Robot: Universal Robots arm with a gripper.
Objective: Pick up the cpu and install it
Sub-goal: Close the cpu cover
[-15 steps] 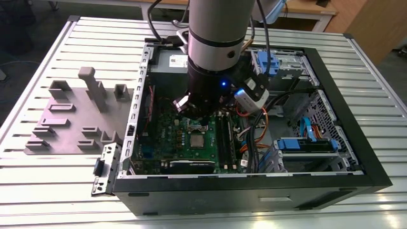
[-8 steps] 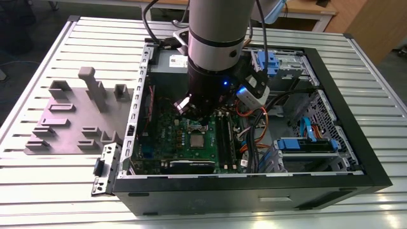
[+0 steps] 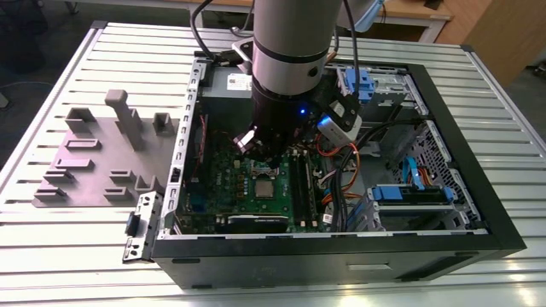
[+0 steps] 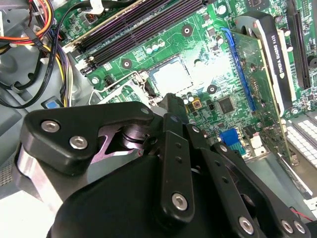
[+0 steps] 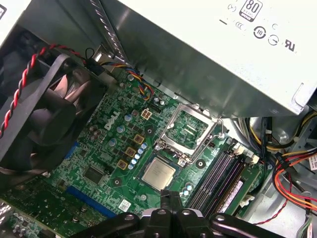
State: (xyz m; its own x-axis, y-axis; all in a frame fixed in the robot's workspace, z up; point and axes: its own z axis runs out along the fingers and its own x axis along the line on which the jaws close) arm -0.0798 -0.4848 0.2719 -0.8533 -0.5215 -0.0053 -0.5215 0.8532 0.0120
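Note:
The cpu point(image 5: 159, 173) is a small silvery square lying flat in the socket on the green motherboard point(image 5: 106, 163); it also shows in the exterior view point(image 3: 263, 190) and as a glare-washed square in the second wrist view point(image 4: 171, 75). The socket's metal frame point(image 5: 190, 130) stands swung open beside it, towards the power supply. My gripper point(image 5: 171, 201) hovers just above the board close to the cpu, apart from it. Its fingers are shut together with nothing seen between them. In the exterior view the gripper point(image 3: 258, 157) reaches down into the open computer case point(image 3: 477, 211).
A grey power supply box point(image 5: 208, 44) overhangs the socket on one side. A black fan point(image 5: 44, 114) and memory slots point(image 5: 223, 173) flank it. Cable bundles point(image 5: 292, 168) and blue drive bays point(image 3: 410, 192) fill the case's right side. A grey fixture plate point(image 3: 94, 160) lies at the exterior view's left.

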